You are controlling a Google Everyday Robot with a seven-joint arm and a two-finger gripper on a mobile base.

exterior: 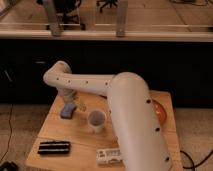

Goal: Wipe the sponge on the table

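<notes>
Sponge [67,111], small and blue-grey, lies flat on the light wooden tabletop [55,128] in its far left part, near the back edge. The gripper [76,104] hangs right over the sponge's far right corner, at the end of a thick white arm [131,117] that rises from the lower right, bends at an elbow above the tabletop's far left corner and turns down again. Its fingers [80,106] stand spread apart and hold nothing; whether a fingertip touches the sponge cannot be made out. A clear cup [96,120] stands upright near the middle of the tabletop, to the right of the sponge and a little nearer the camera, apart from it. A black ridged block [54,147] lies near the front left corner, and a flat white box [109,156] lies near the front edge, partly behind the arm. An orange rounded object [160,111] shows at the right side, mostly hidden by the arm.
</notes>
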